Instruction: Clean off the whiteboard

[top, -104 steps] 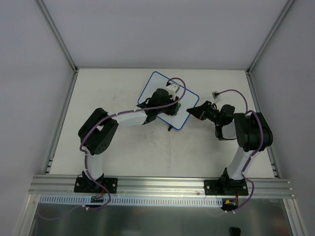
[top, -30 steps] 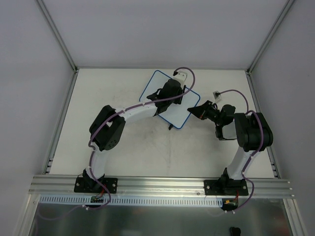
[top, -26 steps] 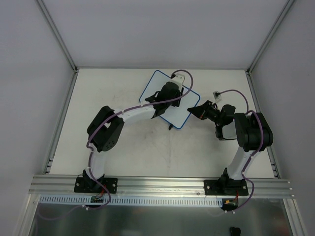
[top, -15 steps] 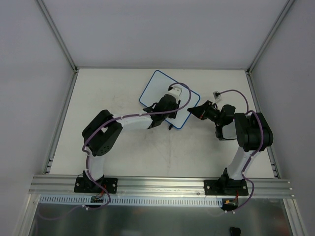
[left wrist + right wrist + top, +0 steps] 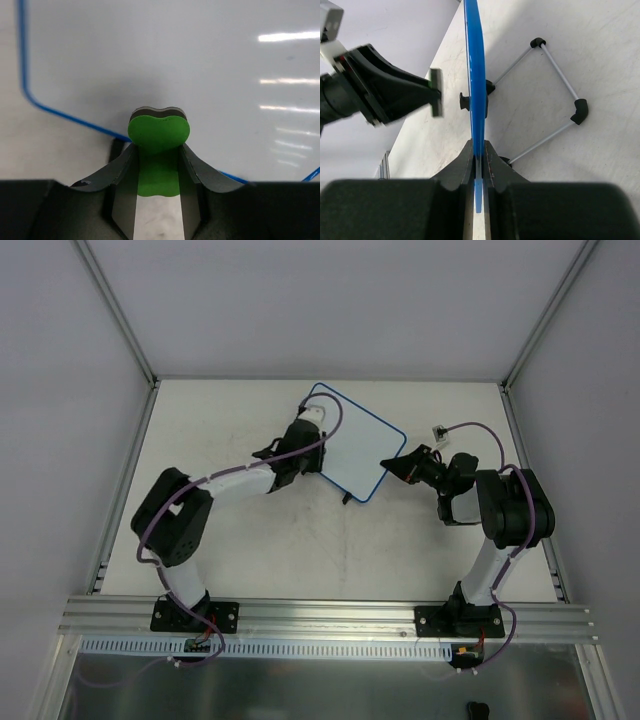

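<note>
- Left claw [image 5: 159, 150]: clamped on green eraser [image 5: 159, 131], pad facing forward.
- Whiteboard [image 5: 350, 445]: rear centre of counter [image 5: 250, 550], propped tilted on wire stand [image 5: 555, 95].
  - Top view: lies at 3 o'clock of left claw; long axis runs 10 to 4 o'clock.
  - Eraser near board's left corner. Right wrist view shows gap between them, so not touching.
  - No scribbles seen on visible face.
- Right claw [image 5: 478, 147]: closed on board's blue frame at 4 o'clock end, steadying it.
- Judgement: left arm nearer writing face. Next move carries eraser away from board, toward 9 o'clock.
</note>
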